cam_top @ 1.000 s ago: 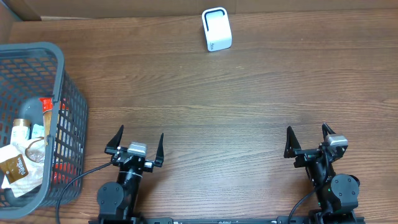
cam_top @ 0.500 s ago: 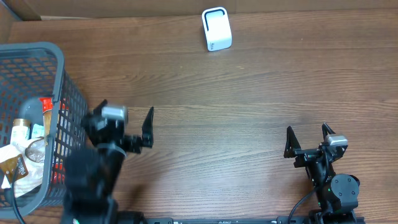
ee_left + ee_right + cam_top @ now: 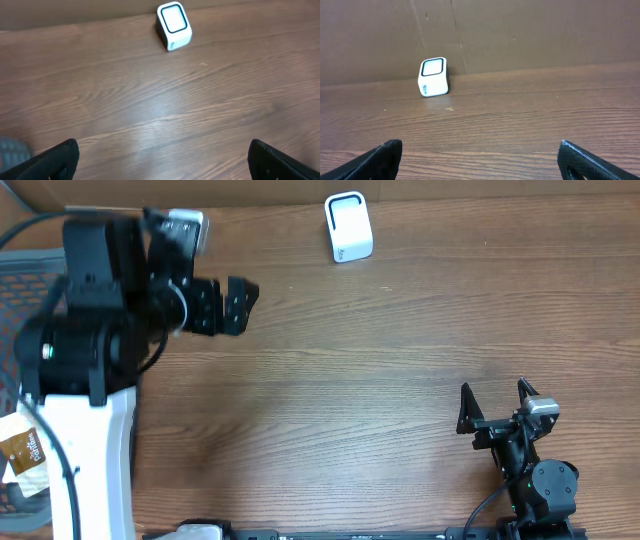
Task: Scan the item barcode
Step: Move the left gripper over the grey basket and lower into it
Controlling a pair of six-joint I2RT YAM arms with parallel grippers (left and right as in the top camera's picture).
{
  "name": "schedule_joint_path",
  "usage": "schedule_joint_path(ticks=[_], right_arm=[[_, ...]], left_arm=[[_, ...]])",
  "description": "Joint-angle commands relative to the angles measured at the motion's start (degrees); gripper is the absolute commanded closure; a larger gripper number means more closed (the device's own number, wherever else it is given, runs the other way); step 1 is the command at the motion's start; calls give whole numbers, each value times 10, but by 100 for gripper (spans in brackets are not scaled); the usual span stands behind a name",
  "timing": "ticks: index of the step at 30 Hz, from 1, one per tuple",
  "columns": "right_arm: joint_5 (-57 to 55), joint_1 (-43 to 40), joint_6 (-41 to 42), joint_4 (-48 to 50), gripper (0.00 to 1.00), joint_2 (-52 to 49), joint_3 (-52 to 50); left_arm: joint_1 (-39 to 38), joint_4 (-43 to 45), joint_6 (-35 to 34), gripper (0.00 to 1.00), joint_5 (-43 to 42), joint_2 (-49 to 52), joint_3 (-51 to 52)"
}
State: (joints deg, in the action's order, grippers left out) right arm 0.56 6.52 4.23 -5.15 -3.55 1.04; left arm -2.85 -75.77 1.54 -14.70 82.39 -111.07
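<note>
Up off its rest and out to the far left since a second ago: the left arm point(image 3: 85, 330) alone. Leaves the items point(image 3: 22, 452) low in the grey basket point(image 3: 20, 265) at the left edge of the table point(image 3: 400, 360), mostly hidden under that arm, only a brown one plain to see, no barcode legible. Puts the left hand point(image 3: 167, 162) raised just past the basket's far right corner, spread wide and empty, facing the white scanner point(image 3: 349, 227) at the far edge. Means reaching back, down and leftward for an item. Shows the right hand point(image 3: 494, 398) well apart at the near right, likewise wide and empty. Favours the left arm, much the nearer.
</note>
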Motion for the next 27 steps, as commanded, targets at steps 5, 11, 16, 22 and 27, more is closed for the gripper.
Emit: schedule_joint_path(ticks=[5,11,16,22,27], right_arm=[[-7,4,-4,3,0,0,-5],[-7,4,-4,3,0,0,-5],[-7,4,-4,3,0,0,-5],[-7,4,-4,3,0,0,-5],[-7,4,-4,3,0,0,-5]], left_arm=[[97,-33,-204,0,116,10,-31],[291,-50,-266,0,123,9,-23],[433,-32,-328,0,122,9,25],[489,34,-339,0,144,9,140],[502,93,-284,0,156,9,234]])
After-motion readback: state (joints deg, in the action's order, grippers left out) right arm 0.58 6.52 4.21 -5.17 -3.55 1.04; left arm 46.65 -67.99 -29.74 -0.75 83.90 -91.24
